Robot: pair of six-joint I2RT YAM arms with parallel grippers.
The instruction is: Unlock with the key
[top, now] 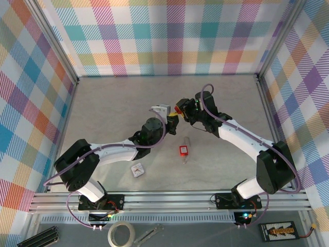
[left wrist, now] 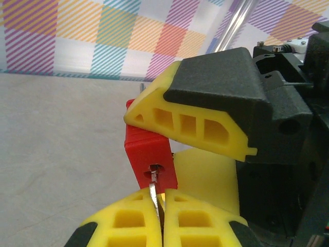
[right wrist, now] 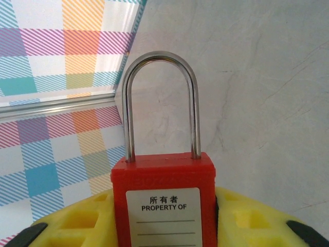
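Observation:
My right gripper (right wrist: 163, 218) is shut on the body of a red padlock (right wrist: 163, 177) with a white "PROPERTY OF" label. Both legs of its steel shackle (right wrist: 160, 56) sit in the body. In the top view the right gripper (top: 181, 110) holds this padlock (top: 179, 108) above mid-table. My left gripper (left wrist: 160, 199) is shut on a thin metal key (left wrist: 152, 189). The key's tip is in the keyhole on the padlock's underside (left wrist: 150, 154). The left gripper (top: 172, 123) sits just below and left of the lock. Most of the key is hidden between the fingers.
A second red padlock (top: 183, 150) lies flat on the table in front of the grippers. A small white square tag (top: 137, 170) lies nearer the left arm. Plaid walls close in three sides, and an aluminium rail (top: 169, 198) runs along the near edge.

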